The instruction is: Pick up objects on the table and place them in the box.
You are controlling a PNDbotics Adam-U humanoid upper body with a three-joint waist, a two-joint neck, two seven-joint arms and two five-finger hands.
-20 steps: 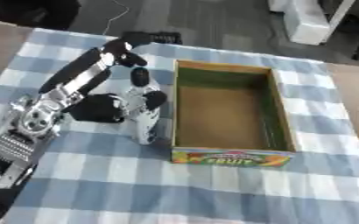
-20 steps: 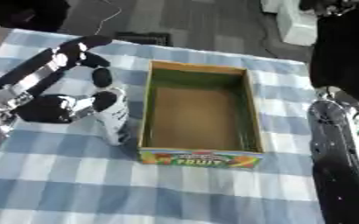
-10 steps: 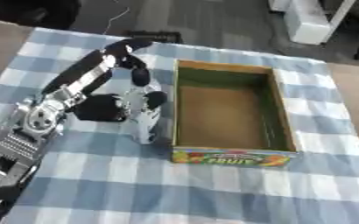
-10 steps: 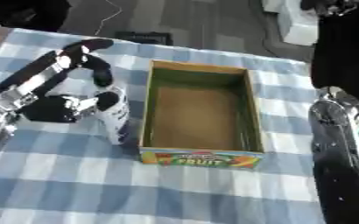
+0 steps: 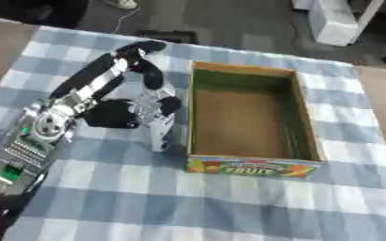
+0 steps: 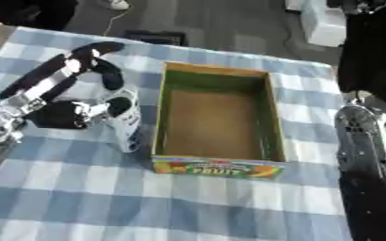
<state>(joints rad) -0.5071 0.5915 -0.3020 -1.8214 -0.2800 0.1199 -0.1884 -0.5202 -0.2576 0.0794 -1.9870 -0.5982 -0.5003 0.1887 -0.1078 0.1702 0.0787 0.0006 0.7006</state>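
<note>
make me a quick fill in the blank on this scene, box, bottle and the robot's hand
The box holds ____.
The bottle stands on the box's ____ side.
The hand reaching over the bottle is the robot's ____ one.
The word printed on the box front is ____.

Missing words: nothing; left; left; fruit
</note>
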